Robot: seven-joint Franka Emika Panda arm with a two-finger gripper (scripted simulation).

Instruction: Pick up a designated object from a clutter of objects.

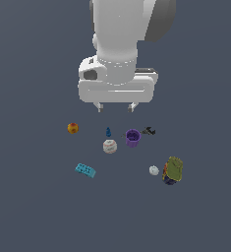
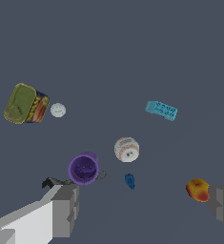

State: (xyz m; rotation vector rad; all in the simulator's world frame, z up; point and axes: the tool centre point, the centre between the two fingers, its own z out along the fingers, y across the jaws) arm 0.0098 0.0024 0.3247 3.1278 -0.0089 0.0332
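Note:
The teal brick (image 1: 85, 170) lies flat on the grey floor, at the exterior view's lower left of the clutter; it also shows in the wrist view (image 2: 161, 110). My gripper (image 1: 115, 107) hangs open and empty above the floor, behind the clutter, well apart from the brick. In the wrist view its fingers (image 2: 64, 209) frame the purple cup (image 2: 84, 168) and the tiny blue piece (image 2: 129, 180). The white ball (image 1: 109, 146) sits between the gripper and the brick.
An orange ball (image 1: 72, 128) lies at the exterior view's left. A purple cup (image 1: 132, 138) and a black piece (image 1: 148, 131) lie under the gripper's right side. A small white ball (image 1: 154, 170) and a green-yellow lumpy object (image 1: 173, 170) lie at the right.

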